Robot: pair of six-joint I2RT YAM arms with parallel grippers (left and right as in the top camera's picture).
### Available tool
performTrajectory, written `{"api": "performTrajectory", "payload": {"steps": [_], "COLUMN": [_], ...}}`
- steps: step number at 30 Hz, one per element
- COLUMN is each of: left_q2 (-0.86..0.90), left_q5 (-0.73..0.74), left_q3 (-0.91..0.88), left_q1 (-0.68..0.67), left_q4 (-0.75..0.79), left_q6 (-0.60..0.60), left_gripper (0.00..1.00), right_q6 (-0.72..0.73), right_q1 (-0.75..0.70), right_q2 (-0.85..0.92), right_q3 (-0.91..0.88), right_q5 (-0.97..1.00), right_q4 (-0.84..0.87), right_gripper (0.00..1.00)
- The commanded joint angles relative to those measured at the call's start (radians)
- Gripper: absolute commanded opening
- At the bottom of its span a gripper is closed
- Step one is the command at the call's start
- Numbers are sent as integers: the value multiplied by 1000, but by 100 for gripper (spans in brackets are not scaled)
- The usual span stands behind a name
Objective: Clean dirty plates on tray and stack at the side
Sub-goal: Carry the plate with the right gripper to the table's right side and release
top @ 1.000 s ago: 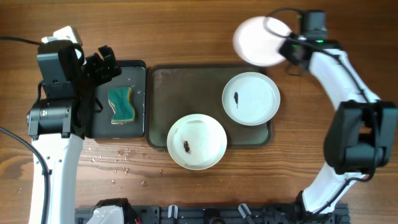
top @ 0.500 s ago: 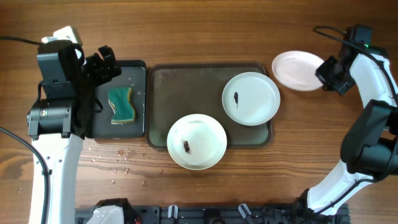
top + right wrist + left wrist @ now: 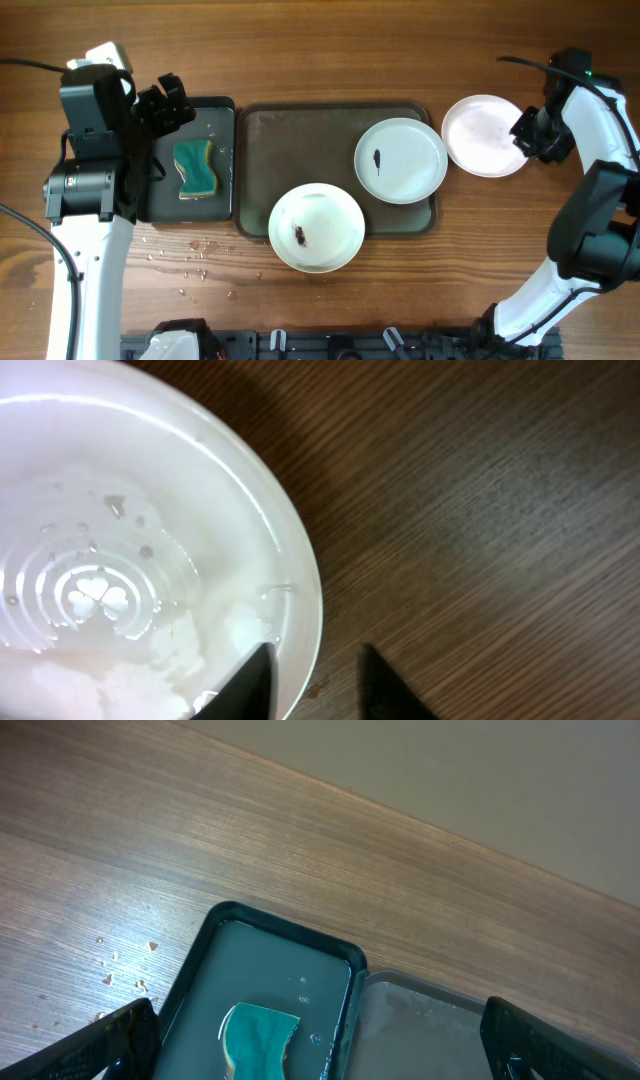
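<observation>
The dark grey-green tray (image 3: pixel 290 145) lies mid-table. One white plate (image 3: pixel 400 160) with a dark smear rests at the tray's right end. A second smeared plate (image 3: pixel 316 227) overhangs the tray's front edge. A third plate (image 3: pixel 480 135), wet and with no smear, lies flat on the wood right of the tray. My right gripper (image 3: pixel 530 135) is at its right rim. In the right wrist view this plate (image 3: pixel 130 560) has its rim between the parted fingers of the right gripper (image 3: pixel 315 685), with bare wood showing beside the outer finger. My left gripper (image 3: pixel 168 105) hangs open over the black tray.
A narrow black glossy tray (image 3: pixel 222 150) left of the big tray holds a teal sponge (image 3: pixel 195 168); both show in the left wrist view, the sponge (image 3: pixel 258 1040) between the wide fingers. Water droplets (image 3: pixel 190 255) speckle the wood in front of it.
My right arm carried the clean plate from behind the tray to the table on its right and set it down flat. Its jaws have parted. The left arm has not moved.
</observation>
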Motion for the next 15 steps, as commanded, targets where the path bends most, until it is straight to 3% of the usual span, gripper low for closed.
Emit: {"api": "performTrajectory", "payload": {"steps": [1, 8, 13, 15], "left_q2": [-1, -1, -1, -1], "left_q5": [-10, -10, -10, -10], "left_q3": [-1, -1, -1, -1], "left_q1": [5, 5, 5, 5], "left_q4": [0, 0, 0, 0], "left_q6": [3, 3, 3, 3], "left_gripper": [100, 100, 100, 100], "right_q6": [-7, -285, -336, -333], "right_q1": [4, 6, 20, 35], "right_q2": [-24, -24, -24, -24], "right_q3": [8, 8, 8, 8], "right_q5": [21, -391, -543, -542], "right_q4": [-9, -14, -38, -51], "right_gripper": [51, 57, 56, 49]}}
